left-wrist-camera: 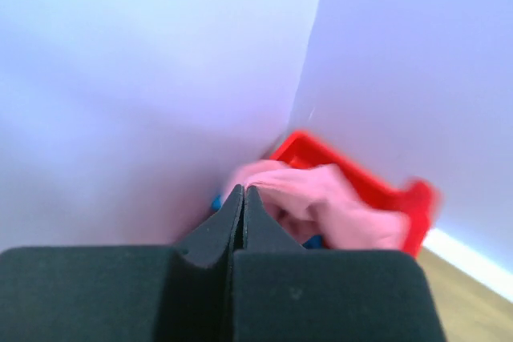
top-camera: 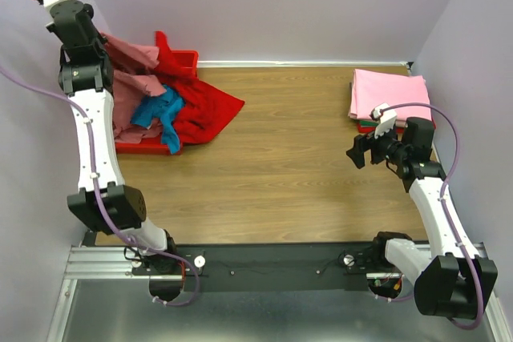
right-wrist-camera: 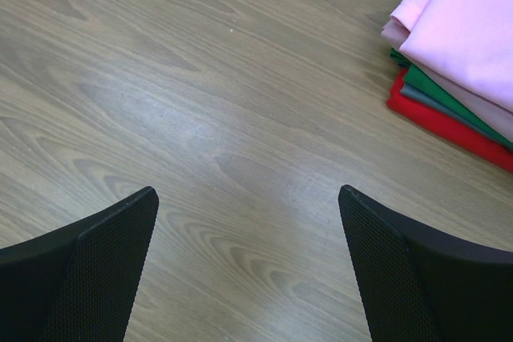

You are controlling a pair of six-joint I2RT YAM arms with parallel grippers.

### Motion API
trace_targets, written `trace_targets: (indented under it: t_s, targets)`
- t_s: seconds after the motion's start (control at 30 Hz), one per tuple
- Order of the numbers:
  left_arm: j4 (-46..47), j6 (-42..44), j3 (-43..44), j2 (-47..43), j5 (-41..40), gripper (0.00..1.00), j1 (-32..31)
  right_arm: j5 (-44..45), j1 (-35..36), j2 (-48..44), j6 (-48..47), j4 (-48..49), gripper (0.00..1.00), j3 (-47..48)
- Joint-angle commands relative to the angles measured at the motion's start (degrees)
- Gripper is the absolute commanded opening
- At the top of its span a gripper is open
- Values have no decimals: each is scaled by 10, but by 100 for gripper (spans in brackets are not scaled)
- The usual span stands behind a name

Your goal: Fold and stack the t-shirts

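The job looks partly done. At the far right of the bench (top-camera: 280, 166) sits a tidy stack of folded t-shirts (top-camera: 390, 95): a light pink shirt (right-wrist-camera: 473, 30) on top, a green one (right-wrist-camera: 449, 98) and a red one (right-wrist-camera: 453, 123) beneath it, with what may be a grey layer between them, hard to make out. The rest is unfolded at the far left, where a red bin (top-camera: 189, 58) in the corner holds a jumble. A bright red t-shirt (top-camera: 207, 110) spills over the bin's rim onto the bench, a teal blue t-shirt (top-camera: 160, 110) lies crumpled on the heap, and salmon-pink cloth (top-camera: 132, 52) rises from the pile toward the left arm. The left tool (left-wrist-camera: 243, 191) is raised over the bin with its jaws pressed fully together and the salmon-pink cloth right at their tips. It appears to pinch a fold of that shirt, though the blurred wrist view does not show the cloth between the pads. The right tool (right-wrist-camera: 247, 194) hangs over bare bench just beside the stack, jaws spread wide and holding nothing. By my reckoning at least three shirts need drawing out, folding and stacking.
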Motion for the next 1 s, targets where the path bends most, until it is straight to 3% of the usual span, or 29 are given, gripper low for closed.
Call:
trace_targets:
  t_s: [0.0,0.27,0.3,0.33,0.4,0.5,0.7,0.97]
  targets:
    - [18,-50,-51,7,30,0,7,-11,-1,-9,-7,-7,100,1]
    - [58,-46,-161,-11,91,0,34,-13,0,-10,-7,-8,100,2]
    - [62,-46,-171,-6,101,5,35,-13,0,-11,-7,-8,100,1]
    - [62,-44,-187,-2,124,17,35,-13,-1,-12,-7,-8,100,1]
    - [62,-35,-197,5,162,50,36,-13,0,-12,-7,-8,100,1]
    - [67,-26,-210,2,206,75,34,-14,0,-11,-7,-8,100,1]
    - [75,37,-216,-22,270,80,-37,-15,0,-5,-7,-9,100,2]
    - [-15,77,-153,117,188,79,-172,-10,0,2,-8,-9,100,0]
